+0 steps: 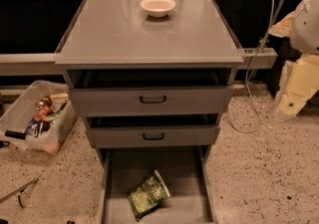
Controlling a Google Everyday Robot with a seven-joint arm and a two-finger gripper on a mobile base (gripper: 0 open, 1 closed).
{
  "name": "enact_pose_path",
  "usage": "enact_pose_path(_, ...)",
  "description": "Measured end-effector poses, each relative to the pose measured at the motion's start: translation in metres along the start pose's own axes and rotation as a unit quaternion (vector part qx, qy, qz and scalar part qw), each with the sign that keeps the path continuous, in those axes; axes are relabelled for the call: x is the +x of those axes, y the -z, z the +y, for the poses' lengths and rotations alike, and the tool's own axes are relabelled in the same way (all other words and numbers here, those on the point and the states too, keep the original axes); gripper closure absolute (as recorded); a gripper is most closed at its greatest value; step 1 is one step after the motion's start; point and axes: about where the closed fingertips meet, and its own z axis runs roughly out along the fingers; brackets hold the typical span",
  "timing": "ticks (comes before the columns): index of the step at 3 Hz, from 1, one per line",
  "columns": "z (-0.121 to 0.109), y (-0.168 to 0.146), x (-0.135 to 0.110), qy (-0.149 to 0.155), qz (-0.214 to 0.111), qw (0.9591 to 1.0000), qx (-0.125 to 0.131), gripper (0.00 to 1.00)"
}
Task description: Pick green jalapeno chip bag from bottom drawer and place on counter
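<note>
Remote station, start of the pick: the counter [114, 34] fills the upper frame, a broad grey slab and, as I read the task, the bag's destination. Beneath it two drawer fronts [152, 99] with black loop handles sit only slightly forward, stepped one under the other. The bottom drawer [149, 166] is drawn well out toward the camera, its flat floor exposed from above. I judge that is what makes a downward reach possible without fouling the drawers overhead.

A clear plastic bin [20, 113] of mixed packets [42, 116] stands on the speckled floor to the left, apart from the cabinet and outside the job.

At the right edge the cream-coloured gripper [289, 99] hangs off to the side of the cabinet, about level with the top drawer and angled down and left. It touches nothing, and it is spread wide open. Parked there, it leaves my view of the drawer unblocked.

A small white bowl [158, 6] rests near the counter's far edge.

The green jalapeno chip bag [148, 195] lies flat on the bottom drawer's floor near the front, slanted, its white end toward the upper right. It is well apart from the gripper, below it and to its left, so the arm must swing in over the drawer and descend.
</note>
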Motion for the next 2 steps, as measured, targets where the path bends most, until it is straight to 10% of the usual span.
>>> enact_pose_path(2,-0.001,-0.011,-0.002,0.002,-0.009,0.9999,0.007,0.0)
